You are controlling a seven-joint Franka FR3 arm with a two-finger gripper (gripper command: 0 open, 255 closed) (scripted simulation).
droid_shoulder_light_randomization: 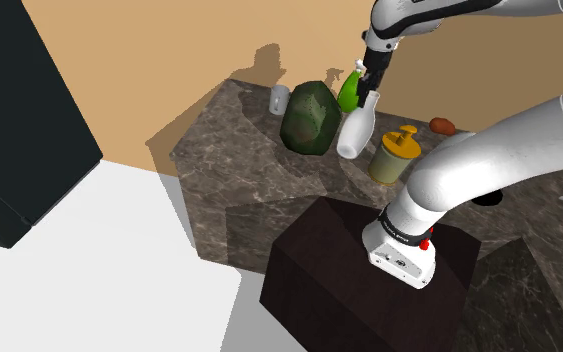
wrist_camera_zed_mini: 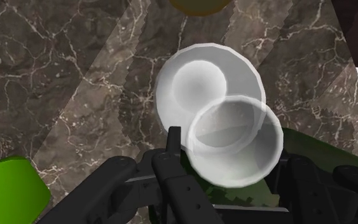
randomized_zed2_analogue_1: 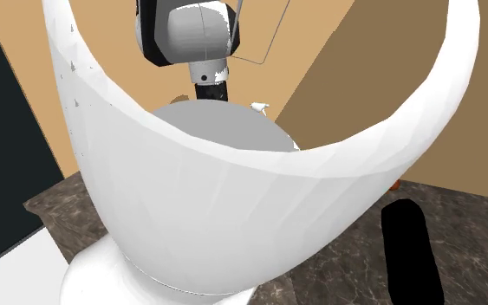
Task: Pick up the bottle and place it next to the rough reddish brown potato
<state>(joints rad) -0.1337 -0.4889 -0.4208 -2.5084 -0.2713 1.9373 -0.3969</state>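
My gripper [droid_shoulder_light_randomization: 370, 97] is clamped on the upper end of a white bottle [droid_shoulder_light_randomization: 354, 131], which hangs from it at a tilt over the dark marbled counter [droid_shoulder_light_randomization: 234, 170]. In the wrist view I look straight down the bottle's length: its round mouth and rounded body overlap as two pale circles, and one black finger [wrist_camera_zed_mini: 171, 162] presses against the rim while the other is mostly hidden behind the bottle. I cannot tell from here whether the bottle's base touches the counter or hangs just above it. Just beside the gripper, on the side away from the stand [droid_shoulder_light_randomization: 349, 290], is a bright green container [droid_shoulder_light_randomization: 349, 92] with a small nozzle on top. Next to the hanging bottle, on the shoulder view's left, sits a dark green mottled rounded object [droid_shoulder_light_randomization: 309, 117], and beyond that is a small grey cup [droid_shoulder_light_randomization: 279, 98]. Below the gripper and to the shoulder view's right, near the bottle's lower end, is a mustard-yellow jar [droid_shoulder_light_randomization: 394, 155] with a knobbed top. The reddish brown potato [droid_shoulder_light_randomization: 441, 126] lies on the counter past that jar, well apart from the gripper and the bottle. In the second exterior view a large white curved shape [randomized_zed2_analogue_1: 233, 199] close to the camera blocks most of the scene.
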